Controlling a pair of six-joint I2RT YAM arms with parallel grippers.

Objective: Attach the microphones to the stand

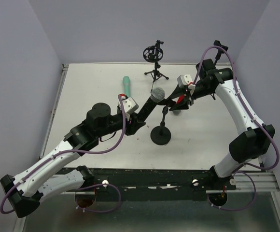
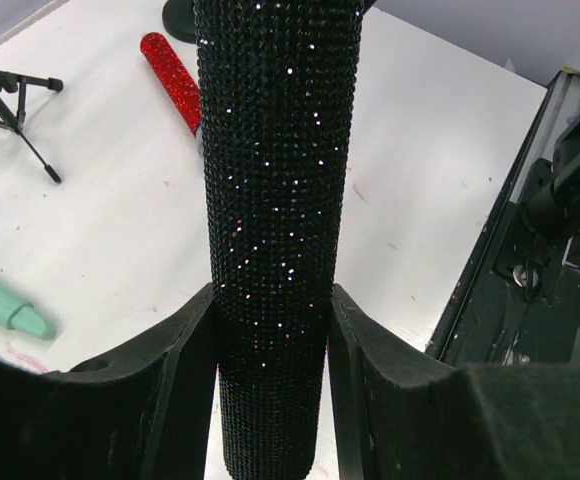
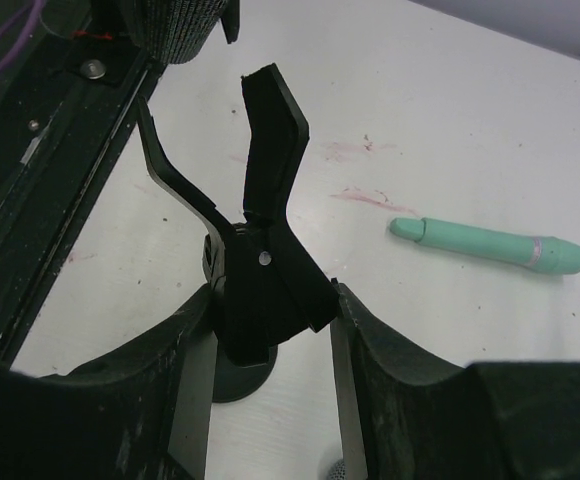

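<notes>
- On a white table (image 1: 91,87), near its middle, stands a black microphone stand (image 1: 161,135) with a round base and a thin upright post.
- At the top of the post is a black clip (image 3: 268,270) with two prongs spread in a V.
- The right gripper (image 3: 272,290) is closed around the lower part of this clip, with one finger pressed against each side.
- The left gripper (image 2: 272,290) is clamped on the lower body of the black microphone (image 2: 275,200), which has a glittery surface.
- The black microphone is held off the table at a slant. Its silver mesh head (image 1: 158,94) points up toward the clip and sits near it. Whether the two touch cannot be told.
- The red microphone (image 2: 172,80) lies flat on the table near the stand's base. From above it is mostly hidden under the right gripper.
- The teal-green microphone (image 1: 126,86) lies flat on the table toward the far side, left of the stand and apart from both grippers.
- A small black tripod (image 1: 155,73) with a ring-shaped mount on top stands at the far edge of the table, behind the stand.
</notes>
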